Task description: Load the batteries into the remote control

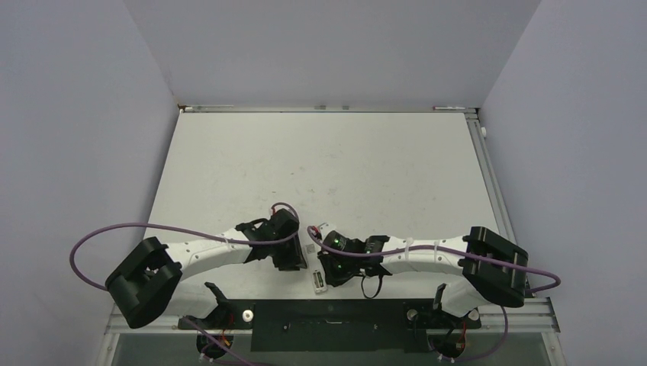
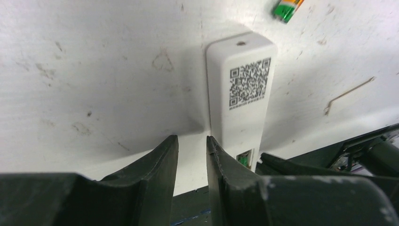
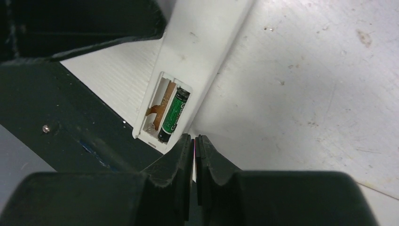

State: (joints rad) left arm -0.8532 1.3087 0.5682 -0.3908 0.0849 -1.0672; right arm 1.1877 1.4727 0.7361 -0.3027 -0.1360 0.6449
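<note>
From above, both arms reach inward to the middle of the worktop's (image 1: 320, 164) near edge. The remote control (image 1: 318, 283) lies right at that edge, with the left gripper (image 1: 297, 265) and the right gripper (image 1: 328, 276) crowded against it from either side. Their jaws are too small to read here.

In the left wrist view, the left gripper (image 2: 192, 153) has its jaws a little apart with only bare worktop (image 2: 94, 70) between them; it holds nothing. The finger nearer the remote control (image 2: 240, 94) lies along the remote's side, by its near end. The face turned up carries a QR code (image 2: 249, 82). One green and orange battery (image 2: 287, 8) lies loose on the worktop beyond the remote's far end. A thin bent wire (image 2: 349, 96) lies off to one side.

In the right wrist view, the right gripper (image 3: 194, 151) is closed tight and empty, its tips just beside the recess end of the remote control (image 3: 197, 52). The open recess (image 3: 162, 110) holds one green and black battery (image 3: 173, 115); the slot next to it shows only its orange contact strip.
</note>
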